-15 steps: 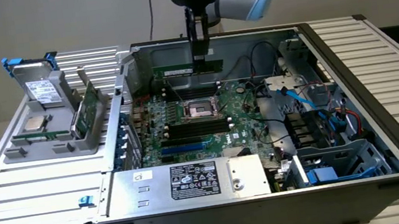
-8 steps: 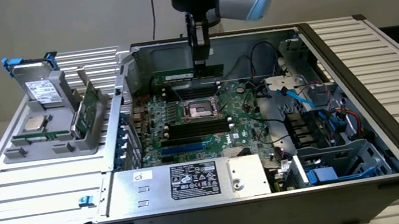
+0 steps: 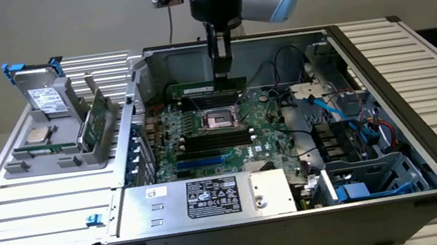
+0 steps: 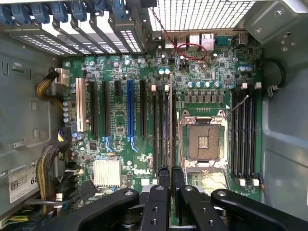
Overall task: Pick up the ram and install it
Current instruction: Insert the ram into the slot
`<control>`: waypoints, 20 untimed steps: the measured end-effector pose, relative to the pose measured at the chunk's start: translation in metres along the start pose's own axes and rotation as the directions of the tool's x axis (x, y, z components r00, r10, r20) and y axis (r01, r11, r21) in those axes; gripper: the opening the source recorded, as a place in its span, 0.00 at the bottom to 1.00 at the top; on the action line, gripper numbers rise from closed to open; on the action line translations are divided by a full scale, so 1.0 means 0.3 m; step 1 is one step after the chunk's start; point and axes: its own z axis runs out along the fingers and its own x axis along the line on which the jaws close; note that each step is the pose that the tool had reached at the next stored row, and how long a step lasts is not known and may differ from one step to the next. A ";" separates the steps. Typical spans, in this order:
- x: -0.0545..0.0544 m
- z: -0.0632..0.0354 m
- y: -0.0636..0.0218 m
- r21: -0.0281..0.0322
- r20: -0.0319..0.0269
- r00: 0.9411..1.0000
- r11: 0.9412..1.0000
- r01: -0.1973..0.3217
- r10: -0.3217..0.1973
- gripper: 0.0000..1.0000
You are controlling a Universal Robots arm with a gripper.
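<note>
the gripper (image 3: 224, 75) hangs straight down into the open computer case (image 3: 403, 82), its two narrow fingers closed almost together on the ram (image 3: 197, 89), pinching the upper edge of the stick close to the end nearer the exterior view's right. the ram stands on its long edge, level, over the motherboard (image 3: 269, 125) on the far side of the cpu socket (image 3: 220, 119), near the rear wall of the case. in the wrist view the gripper (image 4: 171, 169) looks down on the ram (image 4: 171, 120) edge-on: it shows as a thin pale strip running away from the fingertips (image 4: 164, 175), parallel to the black memory slots (image 4: 157, 130) and just beside the cpu socket (image 4: 203, 142). whether its lower edge touches a slot cannot be told. outside the case, at the exterior view's left, a grey holder (image 3: 54, 160) carries a wider green card (image 3: 98, 122).
</note>
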 end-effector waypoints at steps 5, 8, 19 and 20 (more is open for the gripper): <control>0.002 0.028 -0.007 0.000 -0.003 1.000 1.000 0.000 0.000 0.14; 0.002 0.046 -0.010 0.000 -0.003 1.000 1.000 0.000 0.000 0.14; 0.006 0.113 -0.019 0.000 -0.003 1.000 1.000 0.000 0.000 0.14; 0.007 0.119 -0.020 0.000 -0.003 1.000 1.000 0.000 0.000 0.14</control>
